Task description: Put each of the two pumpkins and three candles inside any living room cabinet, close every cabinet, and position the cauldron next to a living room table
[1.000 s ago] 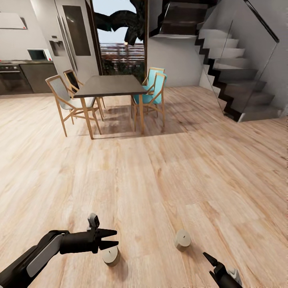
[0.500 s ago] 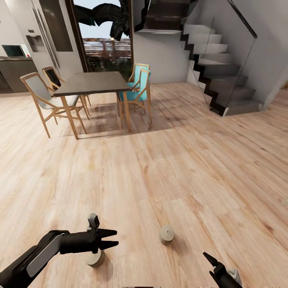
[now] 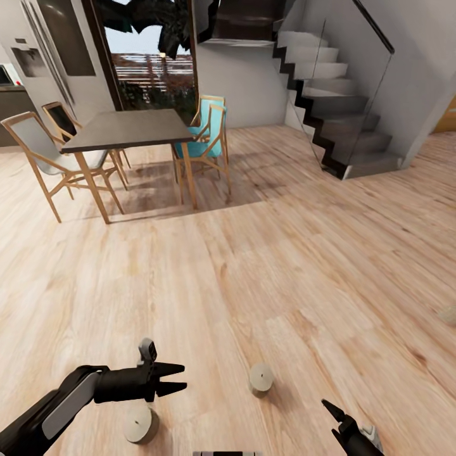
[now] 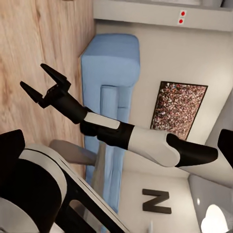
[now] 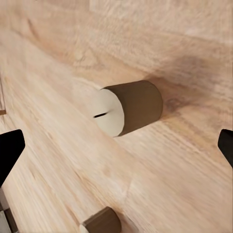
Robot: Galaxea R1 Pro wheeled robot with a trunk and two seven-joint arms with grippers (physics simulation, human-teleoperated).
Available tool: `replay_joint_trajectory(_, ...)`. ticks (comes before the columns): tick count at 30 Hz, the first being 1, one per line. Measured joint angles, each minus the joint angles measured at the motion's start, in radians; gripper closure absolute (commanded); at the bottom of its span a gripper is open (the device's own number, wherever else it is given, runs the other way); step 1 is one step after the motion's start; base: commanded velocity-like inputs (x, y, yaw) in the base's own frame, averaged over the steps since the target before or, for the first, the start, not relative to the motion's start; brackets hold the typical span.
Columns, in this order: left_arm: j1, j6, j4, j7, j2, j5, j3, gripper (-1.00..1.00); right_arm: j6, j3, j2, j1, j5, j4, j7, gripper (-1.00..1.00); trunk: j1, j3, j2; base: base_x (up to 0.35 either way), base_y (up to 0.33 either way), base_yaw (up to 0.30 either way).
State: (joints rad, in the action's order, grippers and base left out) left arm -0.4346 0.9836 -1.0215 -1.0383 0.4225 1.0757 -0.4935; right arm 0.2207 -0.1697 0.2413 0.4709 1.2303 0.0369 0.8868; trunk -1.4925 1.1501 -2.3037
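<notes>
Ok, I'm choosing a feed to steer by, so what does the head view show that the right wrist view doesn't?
The head view adds the room: the dining table, its chairs, the staircase, and the left tool, open, with one candle on the floor close by. The right wrist view adds detail: the nearer candle stands upright, a wick slit across its pale end face, framed by the open right tool. Both share the wood floor and two candles.
</notes>
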Motion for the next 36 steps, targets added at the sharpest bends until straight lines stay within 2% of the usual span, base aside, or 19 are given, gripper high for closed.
replay_joint_trajectory(13, 0.0, 0.0, 0.004, 0.0, 0.0, -0.002, 0.001, -1.0, -0.001, -0.001, 0.0, 0.0, -0.003, 0.0, -0.002, -1.0, 0.0, 0.001, 0.0, 0.107, 0.075, 0.0)
replay_joint_trajectory(18, 0.0, 0.0, 0.004, 0.0, 0.0, -0.001, 0.001, -1.0, 0.0, -0.001, 0.0, 0.0, -0.003, 0.001, -0.006, -1.0, 0.0, 0.001, 0.0, 0.02, 0.048, 0.0)
replay_joint_trajectory(25, 0.0, 0.0, 0.004, 0.0, 0.0, -0.002, 0.001, -1.0, 0.0, -0.002, 0.0, 0.0, -0.006, -0.001, -0.049, -1.0, 0.0, 0.001, 0.0, 0.002, 0.027, 0.0)
replay_joint_trajectory(36, 0.0, 0.0, 0.004, -0.001, 0.002, 0.0, 0.002, -1.0, 0.0, -0.003, -0.001, 0.0, -0.006, -0.003, -0.051, -1.0, 0.0, 0.001, 0.0, 0.0, 0.003, 0.0)
